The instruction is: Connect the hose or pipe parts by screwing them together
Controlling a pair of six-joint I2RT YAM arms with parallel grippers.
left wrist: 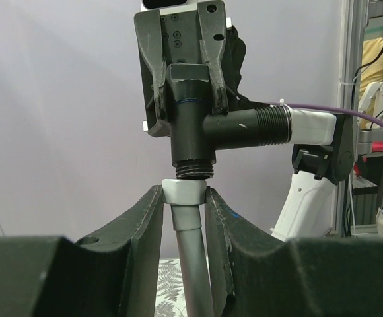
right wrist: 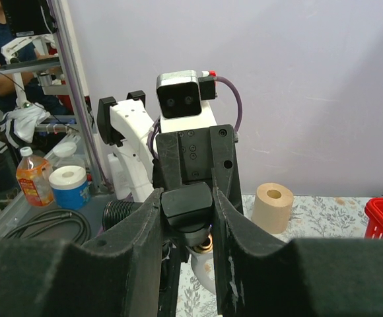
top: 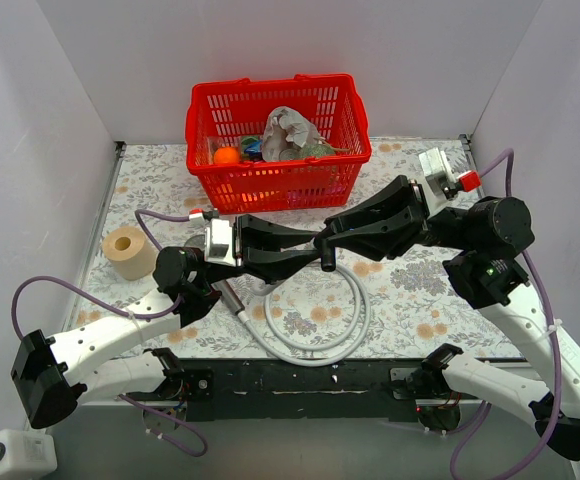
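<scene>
two grippers meet in mid-air. left gripper [left wrist: 183, 194] is clamped on the hose [left wrist: 195, 264] at its white end nut [left wrist: 185, 191]. right gripper [left wrist: 188, 99] pinches the dark threaded fitting [left wrist: 244, 127], its thread just above the nut. the rest of the hose loops on the table [top: 420, 290].

Red basket [top: 270, 185], light-grey hose [top: 315, 358], black fitting [left wrist: 241, 127], floral-patterned table [top: 420, 300], beige roll [top: 130, 258], purple cables [left wrist: 337, 109]

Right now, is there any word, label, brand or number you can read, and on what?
No text is readable.
Label on the bottle, right wrist view: too blurred to read.
On the dark threaded part, the hose and the red basket: no lettering visible.
</scene>
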